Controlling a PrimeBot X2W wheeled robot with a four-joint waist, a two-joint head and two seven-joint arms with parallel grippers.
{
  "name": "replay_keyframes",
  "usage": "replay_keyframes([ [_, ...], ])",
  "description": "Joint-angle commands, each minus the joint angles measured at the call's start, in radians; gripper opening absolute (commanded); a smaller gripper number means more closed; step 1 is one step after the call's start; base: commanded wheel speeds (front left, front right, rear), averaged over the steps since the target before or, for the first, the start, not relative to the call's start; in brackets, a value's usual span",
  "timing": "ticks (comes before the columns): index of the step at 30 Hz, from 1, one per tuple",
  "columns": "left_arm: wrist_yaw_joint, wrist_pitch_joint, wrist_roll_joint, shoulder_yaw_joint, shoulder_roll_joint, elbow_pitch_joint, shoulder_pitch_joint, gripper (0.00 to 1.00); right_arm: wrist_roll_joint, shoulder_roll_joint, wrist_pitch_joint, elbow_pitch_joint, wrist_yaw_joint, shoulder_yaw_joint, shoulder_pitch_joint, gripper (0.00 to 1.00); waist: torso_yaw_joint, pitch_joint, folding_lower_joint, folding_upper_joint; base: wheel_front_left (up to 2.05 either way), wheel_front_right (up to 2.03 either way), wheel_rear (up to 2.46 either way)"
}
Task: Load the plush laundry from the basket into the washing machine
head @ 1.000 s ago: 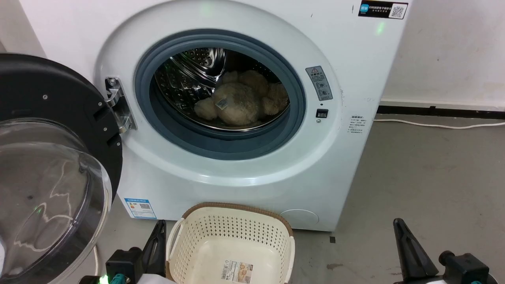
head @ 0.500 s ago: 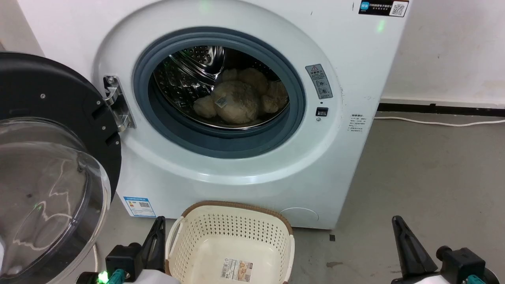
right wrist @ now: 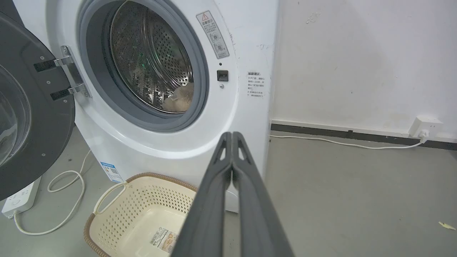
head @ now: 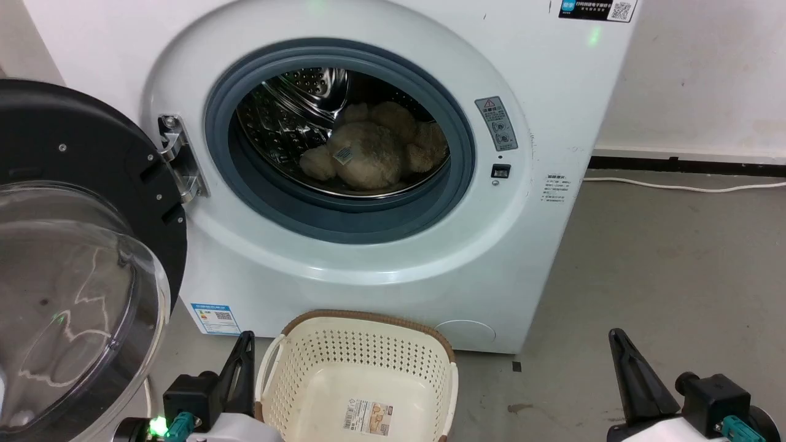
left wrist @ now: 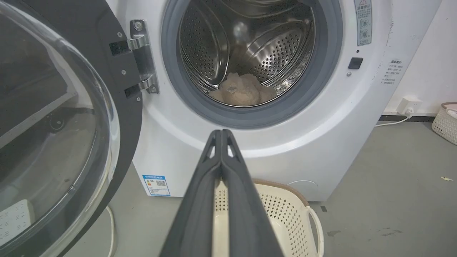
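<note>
The cream-beige plush laundry [head: 368, 156] lies inside the steel drum of the washing machine [head: 381, 270], tag facing out; the plush laundry [left wrist: 242, 93] also shows low in the drum from the left wrist, and a sliver of it [right wrist: 180, 101] from the right wrist. The basket [head: 362, 368] sits on the floor before the machine with only its label sticker inside. My left gripper [head: 244, 344] is shut beside the basket's left handle, holding nothing; its tips [left wrist: 221, 132] meet. My right gripper [head: 616, 337] stands shut to the right over bare floor, fingertips [right wrist: 232, 135] together.
The black-rimmed bubble door [head: 80, 258] hangs open at the left, close to my left arm. A white cable [head: 681, 186] runs along the wall base to an outlet [right wrist: 425, 126]. A power strip [right wrist: 19, 198] lies on the floor left. Another basket [left wrist: 445, 121] stands far right.
The head camera has tilted slightly, so the machine and basket sit a little higher in view. Both grippers have barely moved. The plush stays put in the drum.
</note>
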Motion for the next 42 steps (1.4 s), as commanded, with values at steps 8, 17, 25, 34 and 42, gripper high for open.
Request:
replay_keyframes([
  [8, 0.002, 0.020, 0.018, 0.010, -0.005, -0.019, -0.017, 0.00, -0.020, 0.000, 0.018, -0.004, 0.000, -0.003, -0.026, 0.00, -0.001, 0.004, -0.0001, 0.0000, 0.00, 0.00, 0.00],
  [17, 0.002, 0.038, 0.030, 0.017, -0.009, -0.032, -0.021, 0.00, -0.033, 0.000, 0.036, -0.004, 0.001, -0.005, -0.037, 0.00, -0.002, 0.009, -0.0001, 0.0000, 0.00, 0.00, 0.00],
  [25, 0.002, 0.055, 0.041, 0.023, -0.012, -0.044, -0.024, 0.00, -0.044, 0.000, 0.053, -0.005, 0.001, -0.006, -0.048, 0.00, -0.003, 0.014, -0.0001, 0.0000, 0.00, 0.00, 0.00],
  [34, 0.002, 0.073, 0.053, 0.030, -0.016, -0.057, -0.028, 0.00, -0.056, 0.000, 0.071, -0.005, 0.001, -0.008, -0.059, 0.00, -0.004, 0.019, -0.0001, 0.0000, 0.00, 0.00, 0.00],
  [42, 0.003, 0.093, 0.066, 0.038, -0.020, -0.072, -0.032, 0.00, -0.070, 0.000, 0.092, -0.006, 0.001, -0.009, -0.072, 0.00, -0.005, 0.024, -0.0001, 0.0000, 0.00, 0.00, 0.00],
])
